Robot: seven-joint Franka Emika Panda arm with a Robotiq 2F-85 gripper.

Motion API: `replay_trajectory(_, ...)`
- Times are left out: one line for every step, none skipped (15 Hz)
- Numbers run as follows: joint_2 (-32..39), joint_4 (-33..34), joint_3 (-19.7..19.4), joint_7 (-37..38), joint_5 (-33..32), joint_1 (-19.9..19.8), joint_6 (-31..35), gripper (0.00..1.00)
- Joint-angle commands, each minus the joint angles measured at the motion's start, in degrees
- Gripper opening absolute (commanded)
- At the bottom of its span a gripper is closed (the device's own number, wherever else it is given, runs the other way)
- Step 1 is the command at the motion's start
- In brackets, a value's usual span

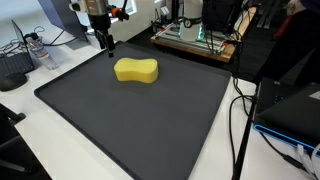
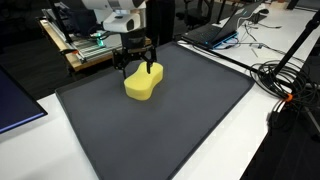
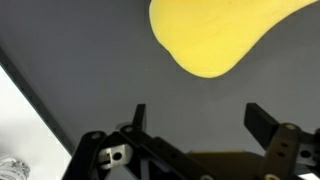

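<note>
A yellow peanut-shaped sponge (image 1: 137,70) lies on a dark grey mat (image 1: 130,120); it shows in both exterior views (image 2: 144,82) and at the top of the wrist view (image 3: 215,35). My gripper (image 2: 137,62) hangs well above the mat at one end of the sponge, close beside it, and in an exterior view it appears near the mat's back edge (image 1: 108,45). In the wrist view the fingers (image 3: 195,115) are spread wide with only bare mat between them. The gripper is open and holds nothing.
The mat (image 2: 160,120) covers most of a white table. A wooden board with electronics (image 1: 195,40) stands behind the mat. Cables (image 2: 290,80) lie along one side, and a laptop (image 2: 215,30) and monitors sit nearby.
</note>
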Motion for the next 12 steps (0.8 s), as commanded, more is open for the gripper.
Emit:
replay_trajectory(-6.5, -2.8, 7.4, 1.3, -2.0, -5.8, 0.8, 1.00)
replay_trajectory(-7.9, -2.9, 10.4, 1.3, -2.4, -8.4, 0.8, 1.00)
replay_trajectory(-8.6, -2.4, 12.7, 1.3, -2.7, -10.7, 0.8, 1.00)
replay_trajectory(-9.5, -2.1, 15.6, 1.5, -2.9, -13.4, 0.8, 1.00)
replay_trajectory(-9.8, -1.5, 17.8, 1.5, -2.7, -15.7, 0.8, 1.00)
replay_trajectory(-10.1, -1.2, 20.0, 2.0, -2.9, -18.0, 0.8, 1.00)
replay_trajectory(-10.4, -0.9, 22.4, 2.4, -3.0, -20.5, 0.8, 1.00)
replay_trajectory(-10.3, -0.9, 24.0, 2.4, -2.4, -22.5, 0.9, 1.00)
replay_trajectory(-10.2, -1.0, 25.4, 2.3, -1.7, -24.3, 0.9, 1.00)
replay_trajectory(-9.9, -1.8, 25.8, 2.1, -0.4, -25.5, 0.9, 1.00)
replay_trajectory(-9.5, -2.5, 25.5, 1.5, 1.1, -26.0, 1.0, 1.00)
replay_trajectory(-9.7, -4.4, 25.5, 2.0, 1.7, -26.5, 0.7, 1.00)
